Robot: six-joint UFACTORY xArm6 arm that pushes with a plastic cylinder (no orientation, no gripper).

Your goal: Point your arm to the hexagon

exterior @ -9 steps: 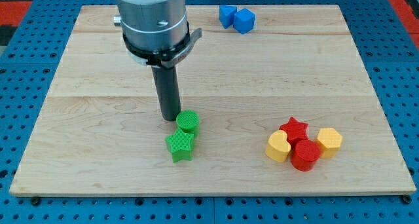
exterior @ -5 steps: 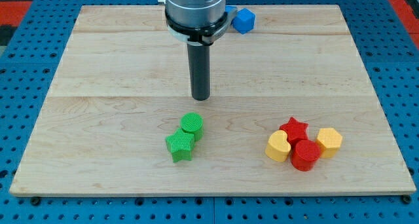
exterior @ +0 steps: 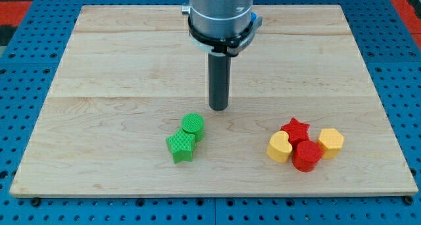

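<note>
My tip (exterior: 218, 108), a bare tool touching nothing, sits on the counter (exterior: 99, 67); yellow hexagon (exterior: 331, 141) lies well right and below, risk: clipping the adjoining red star (exterior: 296, 129) en route.

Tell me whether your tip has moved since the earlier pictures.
Yes. My tip has slid toward the view's right, away from the green cylinder block, which has stayed beside the green star block.
</note>
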